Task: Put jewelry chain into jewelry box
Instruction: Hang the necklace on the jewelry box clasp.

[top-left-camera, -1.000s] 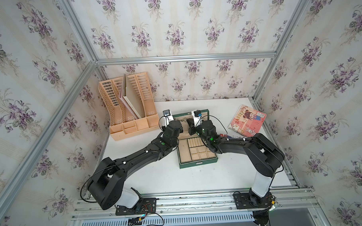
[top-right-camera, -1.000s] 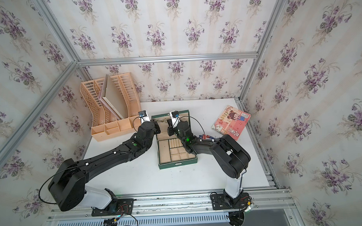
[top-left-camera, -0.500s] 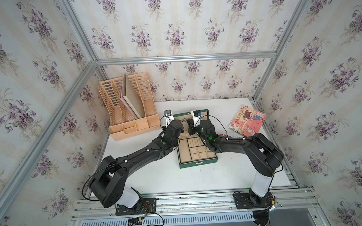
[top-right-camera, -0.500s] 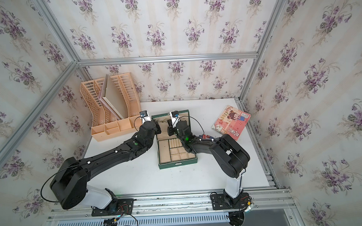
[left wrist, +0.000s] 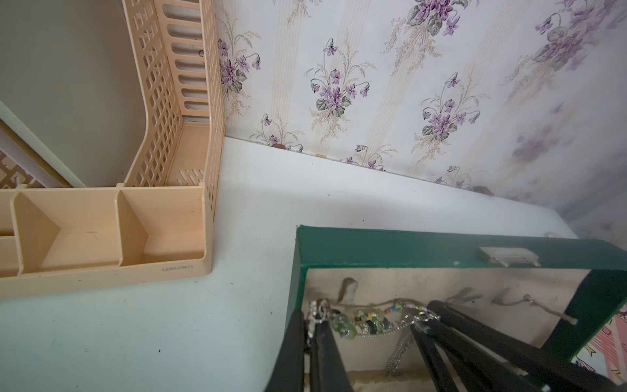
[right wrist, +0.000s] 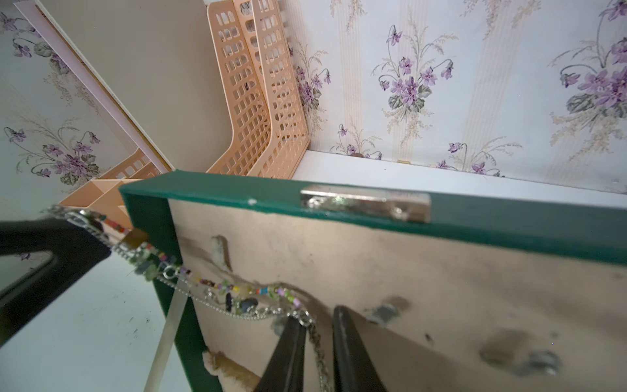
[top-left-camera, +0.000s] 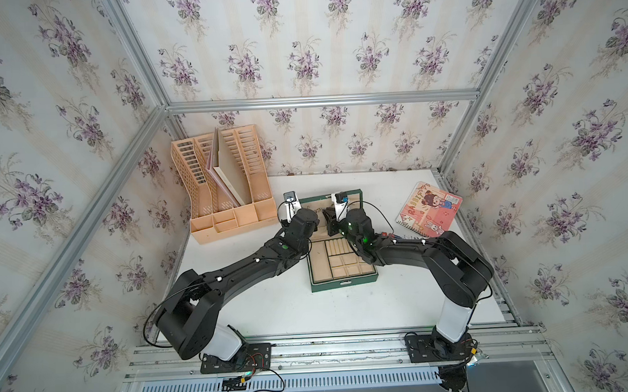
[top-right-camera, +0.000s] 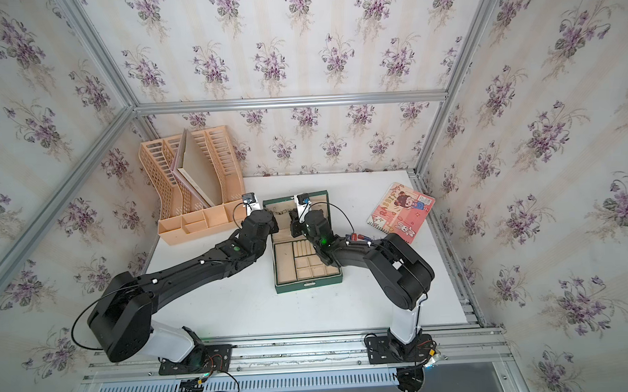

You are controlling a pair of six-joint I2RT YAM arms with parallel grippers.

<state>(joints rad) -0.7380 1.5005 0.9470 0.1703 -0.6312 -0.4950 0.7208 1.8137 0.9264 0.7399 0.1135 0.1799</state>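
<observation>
Walled in by pale striped wallpaper (top-left-camera: pixel 318 42) sprigged with purple violets, framed at the corners with aluminium rails (top-left-camera: pixel 320 100), floored with a white tabletop (top-left-camera: pixel 345 310), furnished with a peach file organizer (top-left-camera: pixel 227 221) at the back, lit softly and evenly.

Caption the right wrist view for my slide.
Beaded jewelry chain held by the left gripper across the open jewelry box lid, right gripper parted.
</observation>
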